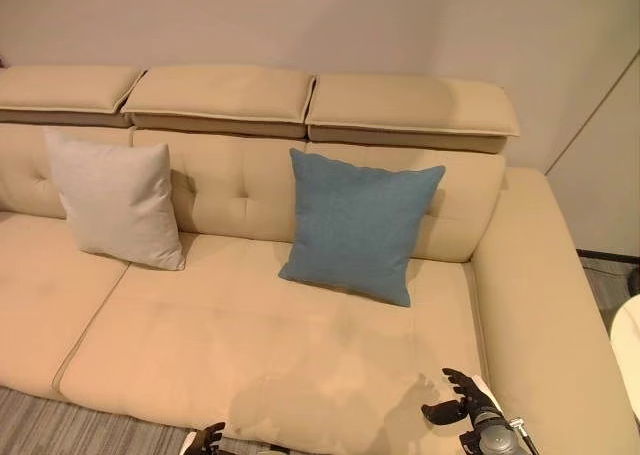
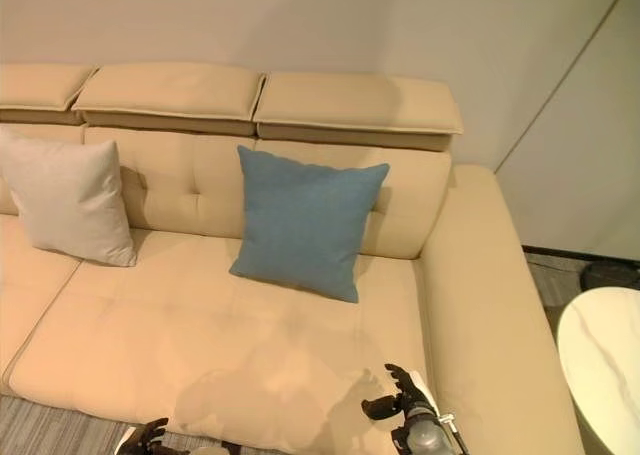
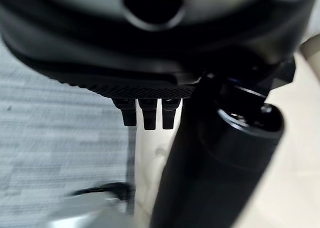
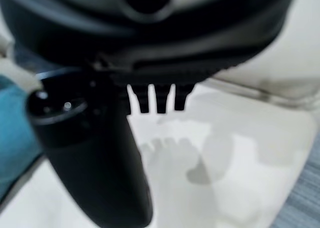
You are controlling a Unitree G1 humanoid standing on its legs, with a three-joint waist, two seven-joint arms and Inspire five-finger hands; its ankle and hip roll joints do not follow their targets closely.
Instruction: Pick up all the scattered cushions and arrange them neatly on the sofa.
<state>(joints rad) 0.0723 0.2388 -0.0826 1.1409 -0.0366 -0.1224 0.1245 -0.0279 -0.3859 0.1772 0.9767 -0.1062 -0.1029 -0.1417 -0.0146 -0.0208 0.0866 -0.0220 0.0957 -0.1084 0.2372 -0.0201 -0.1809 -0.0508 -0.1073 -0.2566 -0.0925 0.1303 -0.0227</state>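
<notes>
A blue cushion [image 1: 358,224] stands upright against the backrest of the beige sofa [image 1: 250,365], right of the middle. A light grey cushion [image 1: 115,201] leans on the backrest further left. My right hand [image 1: 462,400] hovers low over the front right of the seat, its fingers relaxed and spread, holding nothing. In its wrist view the fingers [image 4: 157,98] point down at a slant toward the seat. My left hand [image 1: 205,440] shows at the bottom edge by the sofa's front, and its fingers [image 3: 145,115] hang straight above the floor, empty.
The sofa's right armrest [image 1: 545,315] runs along the right side. A round white table [image 2: 605,360] stands beyond it at the lower right. Grey striped carpet [image 1: 60,430] lies in front of the sofa. Three headrest pads [image 1: 225,95] top the backrest.
</notes>
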